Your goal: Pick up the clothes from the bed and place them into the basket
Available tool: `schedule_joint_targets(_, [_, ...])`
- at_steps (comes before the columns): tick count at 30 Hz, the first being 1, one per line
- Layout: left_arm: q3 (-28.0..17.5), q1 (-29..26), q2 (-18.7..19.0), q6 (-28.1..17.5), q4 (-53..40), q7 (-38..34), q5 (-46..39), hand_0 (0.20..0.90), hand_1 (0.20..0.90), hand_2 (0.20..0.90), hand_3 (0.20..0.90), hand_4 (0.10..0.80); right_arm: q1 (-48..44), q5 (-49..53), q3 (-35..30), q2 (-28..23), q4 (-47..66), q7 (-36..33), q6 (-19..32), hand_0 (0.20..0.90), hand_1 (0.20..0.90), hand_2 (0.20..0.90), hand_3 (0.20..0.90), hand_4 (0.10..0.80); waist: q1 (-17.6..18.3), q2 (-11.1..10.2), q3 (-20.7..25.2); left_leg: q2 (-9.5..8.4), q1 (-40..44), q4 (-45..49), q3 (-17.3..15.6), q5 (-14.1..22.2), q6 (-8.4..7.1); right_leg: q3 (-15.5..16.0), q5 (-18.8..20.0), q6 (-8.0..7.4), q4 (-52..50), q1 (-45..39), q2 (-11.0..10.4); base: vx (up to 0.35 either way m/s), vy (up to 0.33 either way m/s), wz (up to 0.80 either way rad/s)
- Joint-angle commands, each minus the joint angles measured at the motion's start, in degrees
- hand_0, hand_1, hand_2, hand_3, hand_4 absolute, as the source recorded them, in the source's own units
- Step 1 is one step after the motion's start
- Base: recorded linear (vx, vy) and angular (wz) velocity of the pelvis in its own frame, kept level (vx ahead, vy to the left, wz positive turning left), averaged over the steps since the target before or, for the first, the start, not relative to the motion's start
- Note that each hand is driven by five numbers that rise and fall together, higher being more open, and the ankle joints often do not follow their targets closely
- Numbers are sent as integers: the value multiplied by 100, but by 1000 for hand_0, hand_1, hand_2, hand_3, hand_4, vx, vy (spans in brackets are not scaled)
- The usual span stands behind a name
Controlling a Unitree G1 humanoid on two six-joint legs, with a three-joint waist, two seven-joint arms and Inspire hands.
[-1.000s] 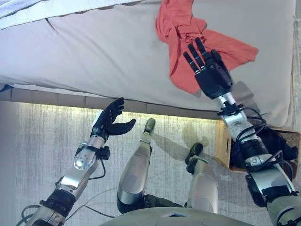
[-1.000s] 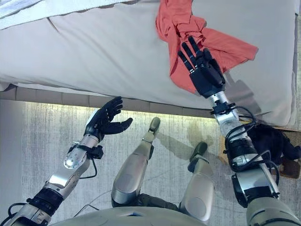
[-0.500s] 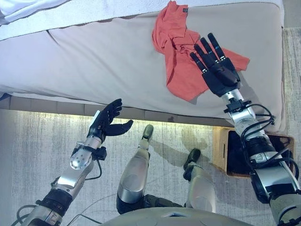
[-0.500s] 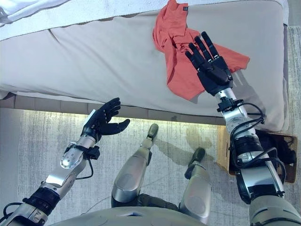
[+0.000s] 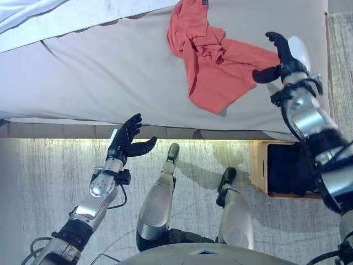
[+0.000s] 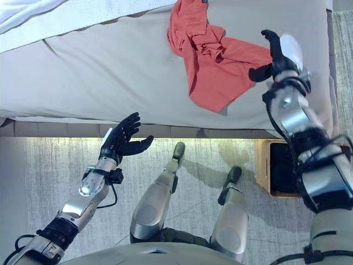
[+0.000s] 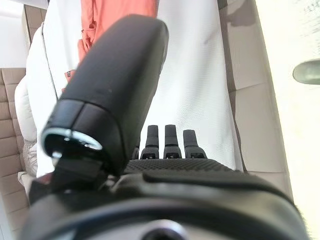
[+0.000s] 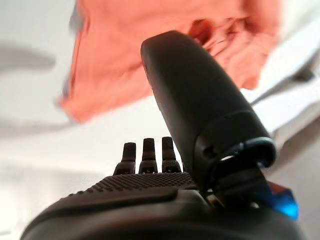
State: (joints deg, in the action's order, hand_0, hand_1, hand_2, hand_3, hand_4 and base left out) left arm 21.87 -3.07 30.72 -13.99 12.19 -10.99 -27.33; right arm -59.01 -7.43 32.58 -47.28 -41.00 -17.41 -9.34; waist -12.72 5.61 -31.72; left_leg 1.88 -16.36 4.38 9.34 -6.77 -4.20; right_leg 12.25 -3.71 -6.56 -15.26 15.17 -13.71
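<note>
Over the bed's [image 5: 110,72] far right part the right hand [image 5: 282,55] hangs with its fingers straight and spread and its thumb standing out, holding nothing; the red-orange garment [image 5: 212,61] lies crumpled on the grey sheet just beside that hand, on its thumb side, one edge of the cloth reaching close to the thumb, though I cannot tell whether they touch; the right wrist view shows the same cloth [image 8: 150,55] spread past the fingertips [image 8: 149,150], apart from them; behind the hand, down on the floor by the bed's edge, stands the basket [image 5: 262,171], a light wooden box with something dark inside; it sits under the right forearm, well apart from the garment; off at the other side the left hand [image 6: 120,141] is held over the pale rug [image 5: 33,187], just short of the bed's near edge, its fingers apart and relaxed, its palm empty; a white blanket [image 5: 33,16] lies along the bed's far edge, well away from both hands.
</note>
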Motion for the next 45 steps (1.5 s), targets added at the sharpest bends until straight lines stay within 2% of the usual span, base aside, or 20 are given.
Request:
schedule_joint_targets(1, [14,56,190,-427,-606,-102,-53,900,900,900,900,800,-1390,-257,679,-661,-96,-341,-203,900,900,900,900,800,-274,62,193,-82,-135,130,14,263,382,127,323,159,-218,247,-267,-13,-5,16])
schedule_joint_targets(8, [-78,143,311,-339,-789,125,-62,900,900,900,900,800,-1929,-173,1055,-538,-380,-263,-404,900,900,900,900,800,-540,151,193,-232,-616,380,174,286,420,262,257,182,-506,604,-376,-8,-12,15])
schedule_joint_targets(10, [-94,151,314,-327,-845,135,-49,900,900,900,900,800,-1957,-187,1118,-479,-397,-222,-451,900,900,900,900,800,-580,165,193,-249,-687,419,206,292,424,283,244,182,-562,667,-393,35,-16,18])
schedule_joint_targets(11, [-84,197,305,-332,-871,119,-45,900,900,900,900,800,-1950,-156,1174,-419,-428,-157,-472,900,900,900,900,800,-611,173,193,-249,-594,424,207,415,416,238,82,138,-655,614,-398,77,-20,13])
schedule_joint_targets(26, [-99,255,342,-352,-1265,100,-97,900,900,900,900,800,-2137,-129,1239,68,-900,283,-473,900,900,900,900,800,-881,317,193,-345,-1171,642,350,390,427,348,-25,160,-1034,1125,-451,-1,11,7])
schedule_joint_targets(38, [-136,417,450,-430,-1465,142,-131,900,900,900,900,800,-2226,12,1474,85,-1630,1281,-1255,900,900,900,900,800,-943,297,193,-269,-1487,688,324,342,397,355,-73,196,-1160,1447,-333,-8,-1,1])
schedule_joint_targets(39, [-136,417,451,-425,-1475,149,-136,900,900,900,900,800,-2257,5,1484,92,-1681,1317,-1244,771,771,771,749,649,-942,298,193,-260,-1488,691,318,348,396,349,-80,200,-1171,1459,-321,0,0,0])
schedule_joint_targets(40, [-138,418,454,-422,-1480,152,-139,900,900,900,900,800,-2259,-2,1479,99,-1694,1321,-1238,606,606,606,557,457,-941,298,193,-257,-1487,696,316,353,396,346,-83,202,-1180,1463,-317,0,0,0])
schedule_joint_targets(41, [-139,421,461,-420,-1490,156,-138,900,900,900,900,800,-2264,-15,1473,105,-1721,1317,-1216,394,394,394,310,210,-937,292,193,-250,-1481,704,303,362,394,340,-88,204,-1188,1464,-309,0,0,0])
schedule_joint_targets(42, [-139,421,461,-420,-1491,157,-138,900,900,900,900,800,-2265,-12,1472,105,-1725,1310,-1208,319,319,319,222,122,-936,290,193,-248,-1480,705,300,363,394,339,-89,204,-1188,1463,-307,0,0,0])
schedule_joint_targets(43, [-129,423,469,-428,-1503,147,-125,900,900,900,900,800,-2276,16,1486,85,-1728,1286,-1176,300,300,300,200,100,-930,285,193,-243,-1477,708,292,369,397,335,-87,206,-1193,1469,-303,0,0,0])
schedule_joint_targets(45, [-136,418,463,-433,-1514,124,-112,900,900,900,900,800,-2281,7,1482,57,-1673,1249,-1153,300,300,300,200,100,-906,265,193,-226,-1439,706,260,380,393,322,-77,207,-1175,1438,-297,0,0,0])
